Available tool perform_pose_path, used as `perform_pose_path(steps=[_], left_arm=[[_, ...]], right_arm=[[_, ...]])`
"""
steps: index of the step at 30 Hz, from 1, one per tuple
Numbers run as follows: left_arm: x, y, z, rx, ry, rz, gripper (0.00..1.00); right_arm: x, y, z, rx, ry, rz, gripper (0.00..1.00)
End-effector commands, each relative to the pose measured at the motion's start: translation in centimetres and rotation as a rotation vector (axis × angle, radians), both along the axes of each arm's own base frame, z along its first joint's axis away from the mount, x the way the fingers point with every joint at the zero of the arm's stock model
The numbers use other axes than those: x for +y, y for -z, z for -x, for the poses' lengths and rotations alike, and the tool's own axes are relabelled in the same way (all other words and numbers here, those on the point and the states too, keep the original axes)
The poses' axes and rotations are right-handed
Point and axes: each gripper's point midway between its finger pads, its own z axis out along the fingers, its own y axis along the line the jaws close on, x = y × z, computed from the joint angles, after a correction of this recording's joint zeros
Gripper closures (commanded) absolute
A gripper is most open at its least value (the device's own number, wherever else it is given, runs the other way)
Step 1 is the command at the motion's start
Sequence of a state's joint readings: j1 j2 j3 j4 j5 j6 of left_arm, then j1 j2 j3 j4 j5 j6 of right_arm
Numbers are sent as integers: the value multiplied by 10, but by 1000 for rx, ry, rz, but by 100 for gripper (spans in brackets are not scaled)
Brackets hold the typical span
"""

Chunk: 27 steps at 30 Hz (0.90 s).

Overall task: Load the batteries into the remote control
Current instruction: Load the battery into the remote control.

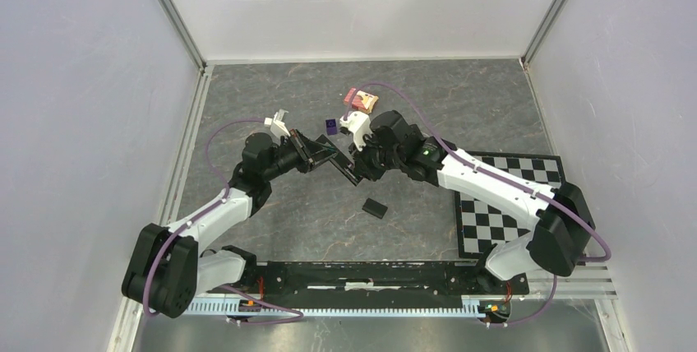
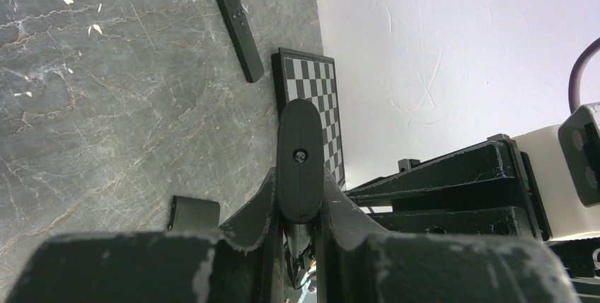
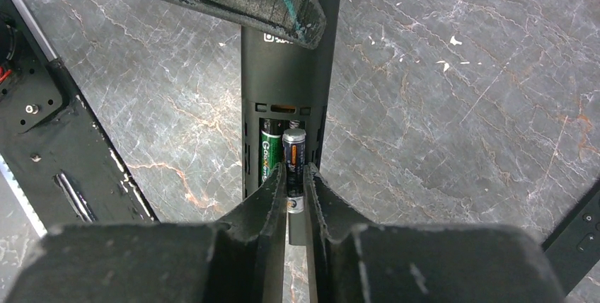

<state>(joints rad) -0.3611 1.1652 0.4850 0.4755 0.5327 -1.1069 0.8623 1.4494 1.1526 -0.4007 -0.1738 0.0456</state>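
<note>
Remote control (image 3: 283, 76) in left claw (image 1: 320, 152), purple cube (image 1: 330, 127) nearby

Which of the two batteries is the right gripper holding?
The dark battery with the orange band, pinched in the right gripper; the green battery already lies in the remote control.

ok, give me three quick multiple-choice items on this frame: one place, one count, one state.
1. Where is the green battery?
A) lying on the table
B) seated in the remote control's open compartment
C) pinched between fingers

2. How many batteries show in the right wrist view?
A) one
B) two
C) three

3. The right gripper is:
A) open
B) shut on nothing
C) shut on the dark battery

Answers:
1 B, it lies inside the uncovered bay.
2 B, the green one plus the pinched one.
3 C, its fingers clamp the dark battery at the bay, beside the green one.
</note>
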Motion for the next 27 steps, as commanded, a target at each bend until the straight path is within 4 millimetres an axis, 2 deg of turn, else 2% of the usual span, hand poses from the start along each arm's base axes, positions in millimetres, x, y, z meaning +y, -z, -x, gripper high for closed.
perform_pose_path(steps=[1, 13, 18, 27], left_arm=[[-7, -43, -2, -83, 29, 93, 98], [-7, -40, -4, -77, 24, 90, 98], [-7, -41, -4, -80, 26, 93, 98], [-6, -40, -4, -75, 22, 95, 98]], right_arm=[[2, -7, -2, -4, -2, 14, 81], [7, -6, 10, 34, -62, -3, 81], [8, -5, 13, 48, -69, -9, 75], [10, -24, 11, 28, -43, -67, 69]])
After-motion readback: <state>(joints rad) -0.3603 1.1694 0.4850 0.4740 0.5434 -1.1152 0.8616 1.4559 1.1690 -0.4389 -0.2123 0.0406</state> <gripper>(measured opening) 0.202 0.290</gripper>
